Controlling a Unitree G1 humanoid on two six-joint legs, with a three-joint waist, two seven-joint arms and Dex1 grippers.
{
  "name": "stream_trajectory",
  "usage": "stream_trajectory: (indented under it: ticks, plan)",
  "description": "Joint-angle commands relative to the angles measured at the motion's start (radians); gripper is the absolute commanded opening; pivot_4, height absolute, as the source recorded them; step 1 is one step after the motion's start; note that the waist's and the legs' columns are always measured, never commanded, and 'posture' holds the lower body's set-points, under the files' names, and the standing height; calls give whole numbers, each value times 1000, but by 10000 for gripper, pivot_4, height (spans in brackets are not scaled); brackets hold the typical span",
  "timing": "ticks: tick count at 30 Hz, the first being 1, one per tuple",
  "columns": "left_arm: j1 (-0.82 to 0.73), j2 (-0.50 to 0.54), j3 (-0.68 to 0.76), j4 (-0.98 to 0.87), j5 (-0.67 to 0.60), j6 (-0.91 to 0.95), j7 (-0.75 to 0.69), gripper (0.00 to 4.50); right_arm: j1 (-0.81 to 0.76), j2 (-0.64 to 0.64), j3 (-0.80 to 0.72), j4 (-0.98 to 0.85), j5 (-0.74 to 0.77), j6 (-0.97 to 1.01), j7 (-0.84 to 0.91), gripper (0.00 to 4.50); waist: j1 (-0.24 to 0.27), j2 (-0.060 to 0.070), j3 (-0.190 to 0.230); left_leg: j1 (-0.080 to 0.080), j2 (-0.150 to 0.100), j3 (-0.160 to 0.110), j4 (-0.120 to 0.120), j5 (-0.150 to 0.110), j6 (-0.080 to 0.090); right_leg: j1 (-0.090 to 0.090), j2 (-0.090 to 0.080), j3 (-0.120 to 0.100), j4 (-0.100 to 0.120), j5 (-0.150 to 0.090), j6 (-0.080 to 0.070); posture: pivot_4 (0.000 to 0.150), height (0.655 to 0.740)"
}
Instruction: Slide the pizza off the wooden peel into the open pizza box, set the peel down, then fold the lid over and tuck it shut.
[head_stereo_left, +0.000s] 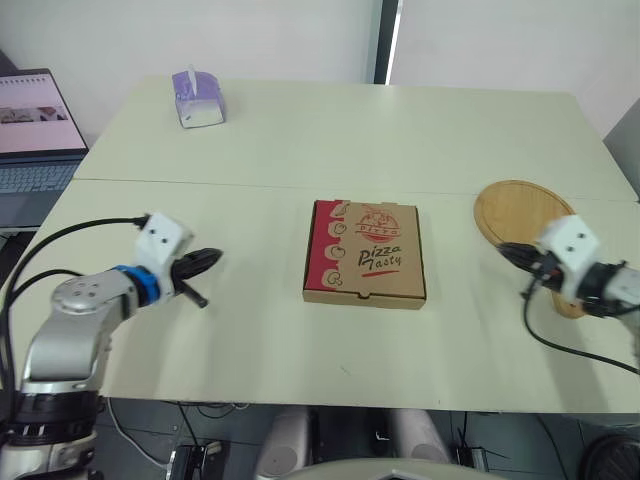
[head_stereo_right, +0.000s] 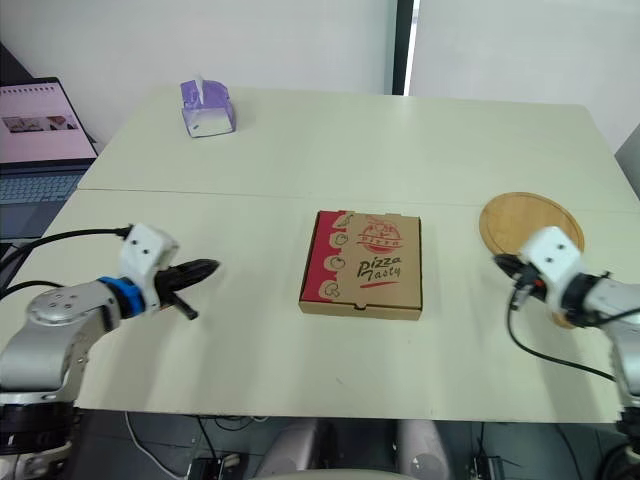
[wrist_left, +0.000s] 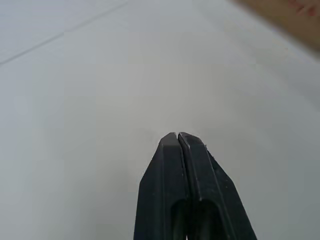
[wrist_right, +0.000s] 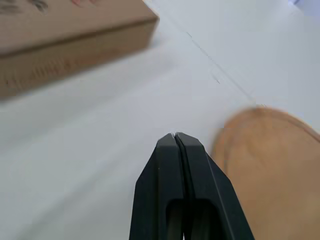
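In the left eye view the flat cardboard pizza box with red printing (head_stereo_left: 365, 252) lies closed in the middle of the pale counter (head_stereo_left: 300, 150), with its lid down and the front flap apparently tucked. The pizza is hidden, presumably inside. The round wooden peel (head_stereo_left: 520, 212) lies bare and flat to the robot's right, well apart from the box. The left claw (head_stereo_left: 210, 257) hovers left of the box and the right claw (head_stereo_left: 504, 249) over the peel's near edge. The right eye view shows the same layout. In the left wrist view that claw's black fingers (wrist_left: 167, 170) are clenched on nothing above bare counter. In the right wrist view the other claw is likewise clenched and empty, with the peel just beside it. Every step looks done — the next move is at most a check of the tuck and drawing the arms clear.
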Motion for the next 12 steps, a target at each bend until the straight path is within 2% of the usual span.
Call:
stream_trajectory:
  ticks: [1, 7, 12]
  plan:
    - [32, 58, 70, 48, 30, -92, -4, 0, 29, -56, -93, 92, 8, -128, 48, 320, -1, 0, 0, 0, 0, 0, 0, 0, 0, 0, 0, 0, 0, 0, 0, 1500, 7251]
    - [86, 87, 129, 74, 14, -106, -8, 0, 6, -145, -107, 360, -22, -324, 89, 320, -3, 0, 0, 2, 0, 2, -1, -1, 2, 0, -1, 0, 0, 0, 0, 1500, 7251]
    - [76, 78, 133, 71, -6, -95, -5, 0, -49, -149, -63, 435, -36, -385, 89, 320, -3, 1, 0, 2, 0, 2, -1, 0, 1, 0, -1, 1, 0, 0, 0, 1500, 7251]
